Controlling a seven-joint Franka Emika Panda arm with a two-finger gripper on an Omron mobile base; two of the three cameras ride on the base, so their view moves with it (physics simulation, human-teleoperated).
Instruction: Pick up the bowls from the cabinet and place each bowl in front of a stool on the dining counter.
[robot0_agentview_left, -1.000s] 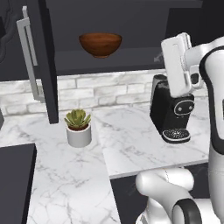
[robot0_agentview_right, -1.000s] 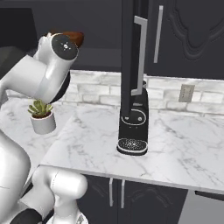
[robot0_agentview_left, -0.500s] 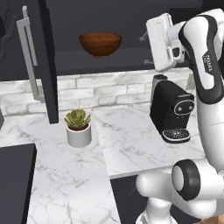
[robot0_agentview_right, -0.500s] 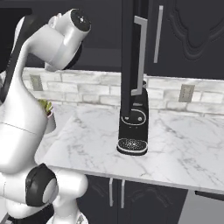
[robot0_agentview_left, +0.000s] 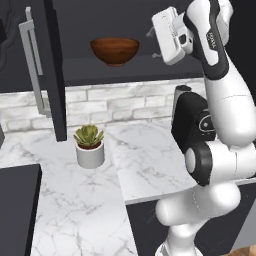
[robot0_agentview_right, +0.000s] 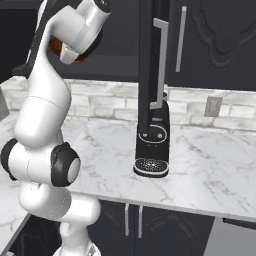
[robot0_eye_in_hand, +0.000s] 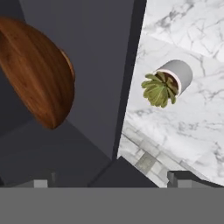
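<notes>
A glossy reddish-brown bowl (robot0_agentview_left: 114, 50) stands on the dark inner shelf of the open cabinet (robot0_agentview_left: 130, 70). My gripper (robot0_agentview_left: 153, 44) hovers at shelf height just to the bowl's right, pointing at it with a small gap between. It is open, and nothing lies between its fingers. The hand view has the bowl (robot0_eye_in_hand: 37, 74) at the upper left, rolled sideways, and the two fingertips (robot0_eye_in_hand: 178, 178) stand far apart at the bottom. From the right base, the bowl (robot0_agentview_right: 61, 49) peeks out behind my arm. The dining counter is out of view.
The cabinet door (robot0_agentview_left: 54, 70) hangs open on the left with its metal handle (robot0_agentview_left: 32, 65). Below on the marble wall counter (robot0_agentview_left: 140, 160) stand a small white plant pot (robot0_agentview_left: 90, 147) and a black coffee machine (robot0_agentview_right: 152, 145). A brick backsplash runs behind.
My arm has swung up and to the left. The hand rose from above the coffee machine to shelf level beside the bowl. The jaws stayed open.
</notes>
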